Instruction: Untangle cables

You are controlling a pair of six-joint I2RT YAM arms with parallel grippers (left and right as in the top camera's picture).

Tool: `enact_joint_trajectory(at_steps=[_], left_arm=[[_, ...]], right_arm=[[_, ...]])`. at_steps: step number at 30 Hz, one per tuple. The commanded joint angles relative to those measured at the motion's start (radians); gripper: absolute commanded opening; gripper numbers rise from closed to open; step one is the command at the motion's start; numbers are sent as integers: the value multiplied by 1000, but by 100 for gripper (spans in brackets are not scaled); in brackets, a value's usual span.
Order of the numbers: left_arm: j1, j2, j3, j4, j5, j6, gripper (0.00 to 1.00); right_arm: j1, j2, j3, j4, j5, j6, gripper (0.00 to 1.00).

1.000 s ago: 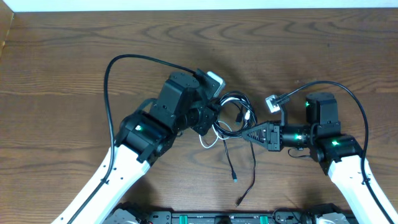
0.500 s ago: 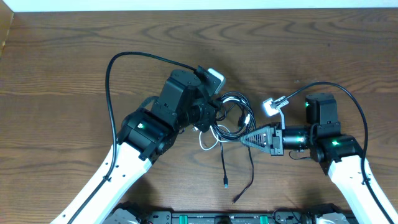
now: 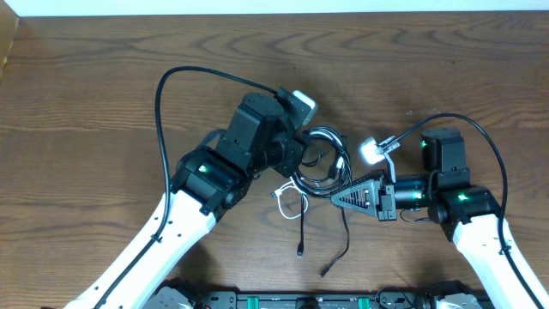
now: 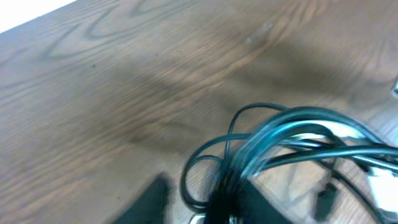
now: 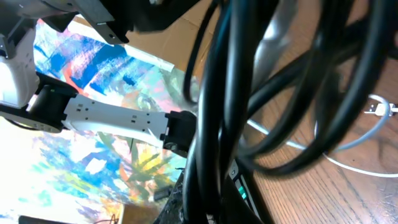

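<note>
Sideways, right hand [image 3: 335, 196] on cables [image 3: 323, 157].

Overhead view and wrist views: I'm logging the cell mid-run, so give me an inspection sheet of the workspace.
Surface: wooden table, dark brown.
Job's things: cables knotted mid-table; white cable loops out beside the left tool; two black ends trail free.
Clutter: nothing seen.
Grippers: left tool closing on the cables; right tool shut on them.
Cables: thick black arm cords arch from each wrist.
Surroundings: pale strip along the far edge.
</note>
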Motion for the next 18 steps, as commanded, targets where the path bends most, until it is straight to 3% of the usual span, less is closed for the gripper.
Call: enact_joint_trajectory(at_steps=[1,7,15,18], left_arm=[[9,5,26,16,-84,-4,8],[9,0,26,50,-85,-77,8],[11,-104,26,63,-308,-140,8],[11,-150,26,63,-313,-140,7]], right_arm=[[-2,-13,0,-3,-100,-30,1],[-2,-13,0,-6,-16,-29,1],[-2,-13,0,-137,579,108,1],[-2,-13,0,-161,711,154,1]])
